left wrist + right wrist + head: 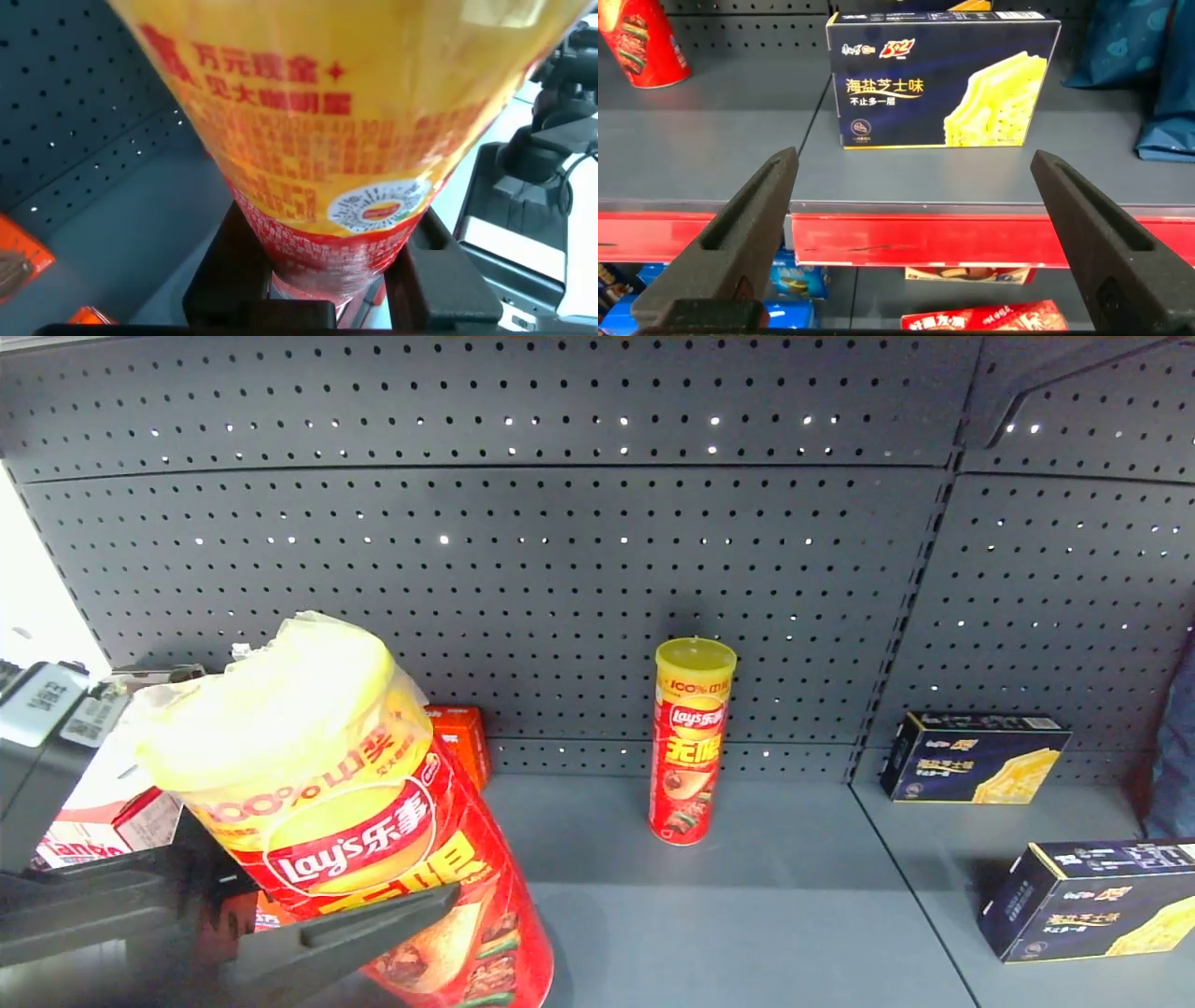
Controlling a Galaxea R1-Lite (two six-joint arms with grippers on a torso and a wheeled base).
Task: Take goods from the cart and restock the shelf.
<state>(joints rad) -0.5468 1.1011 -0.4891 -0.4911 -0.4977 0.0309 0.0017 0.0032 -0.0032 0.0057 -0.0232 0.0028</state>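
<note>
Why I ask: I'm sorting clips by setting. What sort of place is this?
Probably a shop aisle: a grey pegboard-backed shelf stocked with an upright chip can and navy biscuit boxes, with a red price strip along its front edge.

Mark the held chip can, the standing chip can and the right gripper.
held chip can (345,840), head view, red label.
standing chip can (689,747), head view, mid body.
right gripper (914,159), right wrist view, midway between fingertips.

Red, yellow-lidded chip can (355,821); grey shelf (747,896)
</note>
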